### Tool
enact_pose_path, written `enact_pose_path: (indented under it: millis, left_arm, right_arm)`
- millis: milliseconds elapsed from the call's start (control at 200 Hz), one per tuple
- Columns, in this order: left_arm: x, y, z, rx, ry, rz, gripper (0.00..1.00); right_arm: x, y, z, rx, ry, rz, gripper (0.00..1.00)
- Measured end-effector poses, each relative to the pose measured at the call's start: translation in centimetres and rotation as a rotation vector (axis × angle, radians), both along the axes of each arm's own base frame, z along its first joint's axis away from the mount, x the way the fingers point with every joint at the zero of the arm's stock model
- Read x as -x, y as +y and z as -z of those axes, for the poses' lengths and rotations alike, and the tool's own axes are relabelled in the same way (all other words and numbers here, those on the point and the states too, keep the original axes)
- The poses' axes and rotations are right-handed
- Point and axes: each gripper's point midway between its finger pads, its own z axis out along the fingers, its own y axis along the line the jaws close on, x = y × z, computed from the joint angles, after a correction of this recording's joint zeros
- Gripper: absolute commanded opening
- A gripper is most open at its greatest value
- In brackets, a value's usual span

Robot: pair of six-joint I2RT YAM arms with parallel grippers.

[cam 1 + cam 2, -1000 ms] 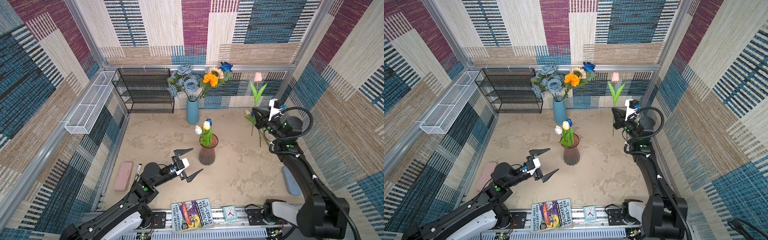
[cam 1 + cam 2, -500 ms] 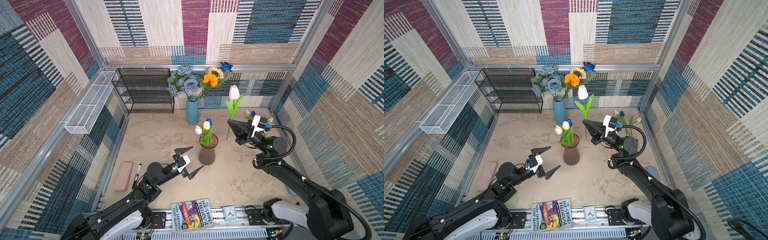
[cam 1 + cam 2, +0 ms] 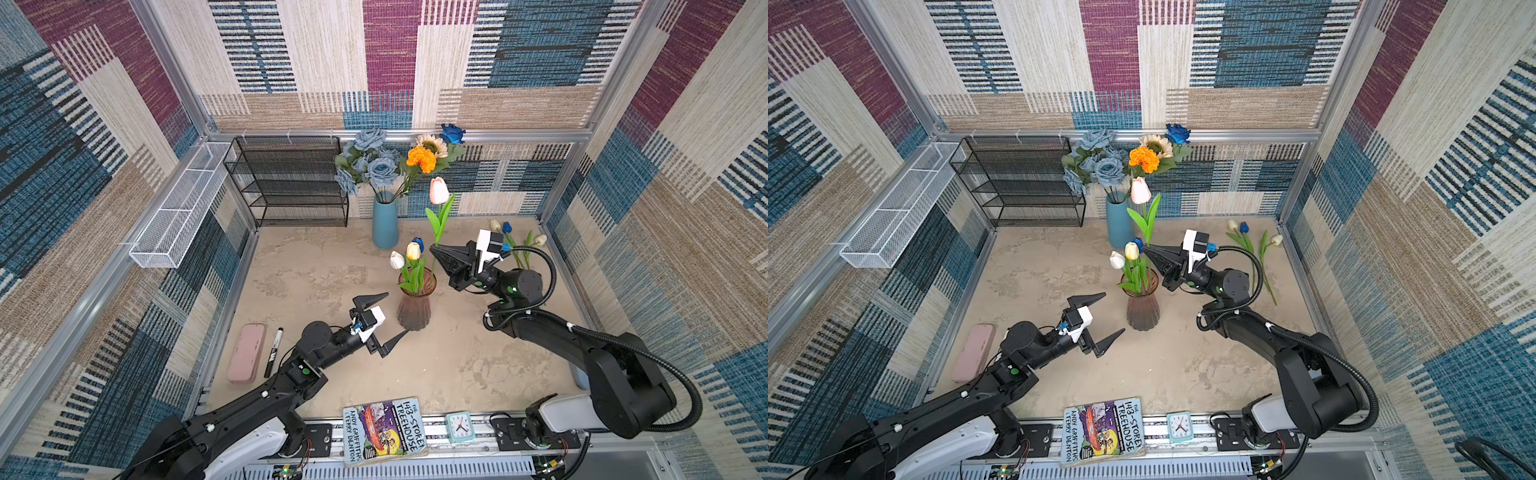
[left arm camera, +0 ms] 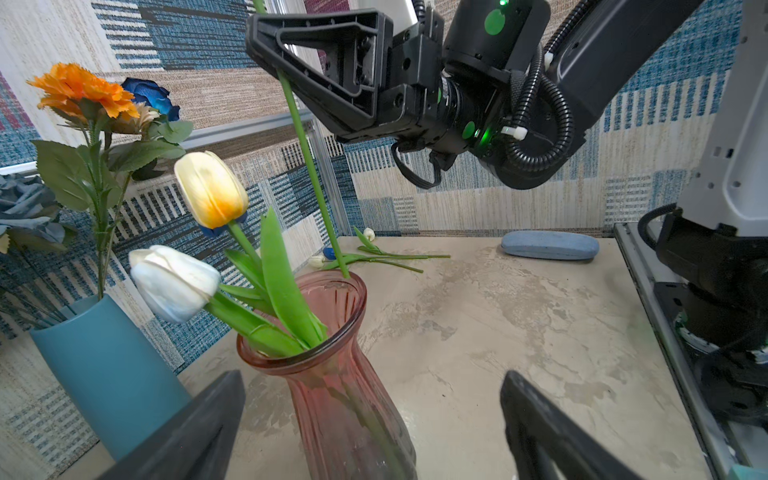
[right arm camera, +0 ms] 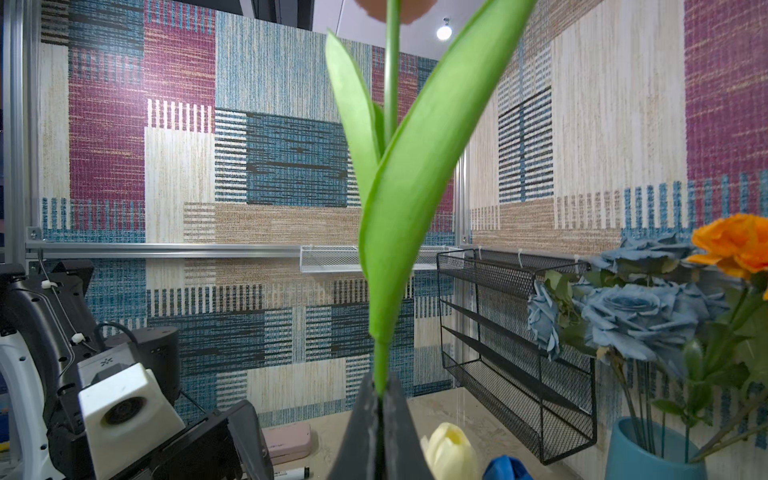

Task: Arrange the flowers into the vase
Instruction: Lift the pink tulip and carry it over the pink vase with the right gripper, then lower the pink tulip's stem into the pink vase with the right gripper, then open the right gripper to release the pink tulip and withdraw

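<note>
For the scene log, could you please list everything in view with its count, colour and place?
pink tulip: 1, pink, held with its stem end near the pink vase's rim
placed tulips: 3, white, yellow, blue, in the pink vase
pink vase: 1, pink glass, centre
loose tulips: 3, two white, one blue, lying back right
bouquet: 1 mixed bunch, dusty-blue, orange, cream, deep-blue, in the blue vase
blue vase: 1, teal, by back wall
mesh rack: 1, black, back left
wire basket: 1, white, left wall
pink case: 1, front left
marker: 1, black, beside pink case
blue case: 1, right side
book: 1, multicoloured, front rail
clock: 1, teal, beside book
left gripper: black, open, beside pink vase
right gripper: black, shut on pink tulip's stem
</note>
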Motion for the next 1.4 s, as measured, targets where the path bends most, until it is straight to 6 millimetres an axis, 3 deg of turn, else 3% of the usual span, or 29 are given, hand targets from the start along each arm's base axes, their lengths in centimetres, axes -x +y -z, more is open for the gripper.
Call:
enact_pose_path:
  millis: [346, 536, 596, 926, 1147, 1277, 1402]
  left_arm:
    - [-0.1, -0.1, 0.3, -0.007, 0.008, 0.0, 0.99]
    - [-0.2, -0.2, 0.6, -0.013, 0.015, 0.0, 0.99]
    - [-0.2, -0.2, 0.7, -0.016, 0.018, 0.0, 0.99]
    - [-0.6, -0.5, 0.4, -0.021, 0.023, 0.002, 0.99]
    - [-0.2, -0.7, 0.3, -0.041, 0.033, 0.027, 0.99]
    - [0.3, -0.8, 0.9, -0.07, 0.036, 0.05, 0.99]
    - [0.7, -1.1, 2.0, -0.134, 0.055, 0.081, 0.99]
  right_arm:
    - [-1.4, 1.6, 4.7, 0.061, 0.093, -0.027, 0.01]
    - [-1.3, 1.9, 6.1, 0.097, 0.085, -0.026, 0.3]
    - [-1.1, 1.9, 6.2, 0.105, 0.073, -0.018, 0.34]
    - [-0.8, 0.4, 4.1, 0.121, 0.001, 0.113, 0.61]
    - [-0.8, -1.7, 1.8, 0.113, -0.032, 0.267, 0.7]
    - [-2.4, -4.6, -0.2, 0.098, -0.032, 0.403, 0.7]
    - [-6.3, -9.3, -1.6, 0.094, 0.037, 0.565, 0.66]
